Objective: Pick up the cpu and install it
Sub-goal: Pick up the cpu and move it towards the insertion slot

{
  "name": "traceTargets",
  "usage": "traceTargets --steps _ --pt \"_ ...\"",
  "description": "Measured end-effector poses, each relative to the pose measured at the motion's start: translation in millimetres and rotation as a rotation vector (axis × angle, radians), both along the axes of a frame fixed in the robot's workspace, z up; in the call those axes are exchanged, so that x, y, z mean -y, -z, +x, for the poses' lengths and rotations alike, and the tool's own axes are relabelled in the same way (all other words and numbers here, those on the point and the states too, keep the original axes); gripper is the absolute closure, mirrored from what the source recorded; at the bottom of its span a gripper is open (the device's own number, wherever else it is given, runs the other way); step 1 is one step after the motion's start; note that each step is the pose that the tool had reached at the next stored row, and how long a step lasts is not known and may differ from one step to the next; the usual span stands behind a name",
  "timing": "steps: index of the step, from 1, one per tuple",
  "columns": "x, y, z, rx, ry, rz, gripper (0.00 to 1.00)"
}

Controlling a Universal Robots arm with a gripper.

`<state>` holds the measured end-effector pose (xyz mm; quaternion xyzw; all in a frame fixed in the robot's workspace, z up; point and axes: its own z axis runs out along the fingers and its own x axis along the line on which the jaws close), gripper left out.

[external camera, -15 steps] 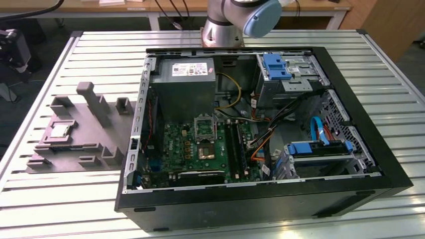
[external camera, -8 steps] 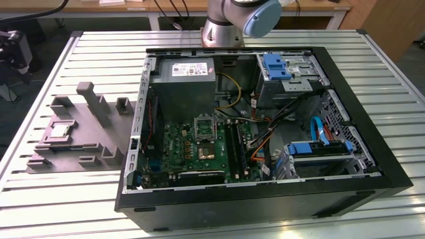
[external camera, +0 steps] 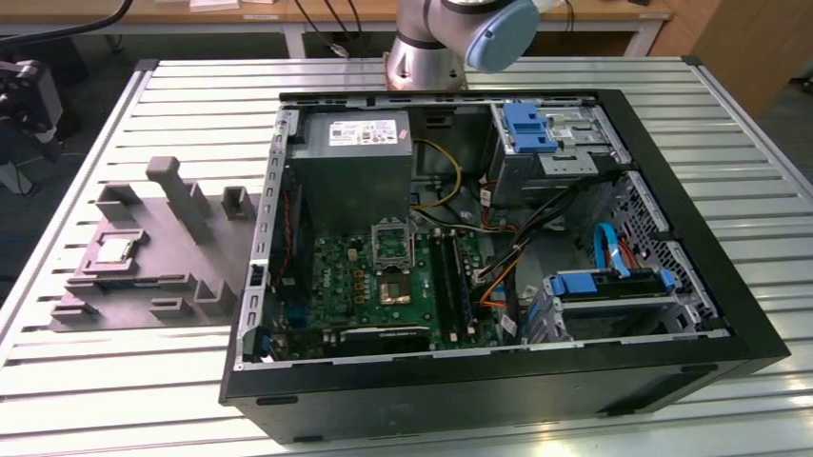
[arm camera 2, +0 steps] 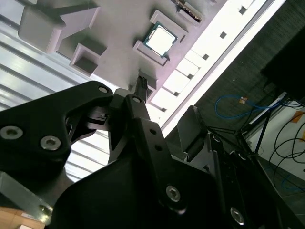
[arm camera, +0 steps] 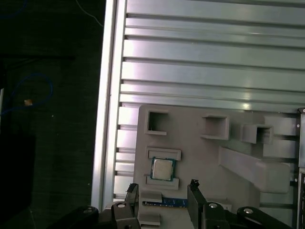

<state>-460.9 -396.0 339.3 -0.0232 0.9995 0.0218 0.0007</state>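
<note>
The small, flat, silvery square cpu chip [arm camera: 162, 169] is lying in its slot on the grey plastic tray [arm camera: 200, 162], beside the open black computer case [external camera: 508, 381]. The black metal gripper [arm camera: 162, 188] is hanging close to the chip, holding its fingers partly open and gripping nothing.

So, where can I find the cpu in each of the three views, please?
Exterior view: the cpu lies on the grey fixture, at the exterior view's left of the computer case.
First wrist view: cpu in the fixture's pocket, ahead of the gripper.
Second wrist view: cpu in the same pocket.
Shared landmark: the grey fixture.
</note>
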Motion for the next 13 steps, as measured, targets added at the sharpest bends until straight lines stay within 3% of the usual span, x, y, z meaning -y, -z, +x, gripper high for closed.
traceTargets --steps 5,6,13 --pt "0.0 0.3 0.0 0.0 0.0 -0.0007 0.46" --pt "0.0 0.3 0.0 -0.0001 0.0 -0.0008 0.4" --pt "0.0 1.4 0.0 0.0004 0.0 -0.0006 0.4"
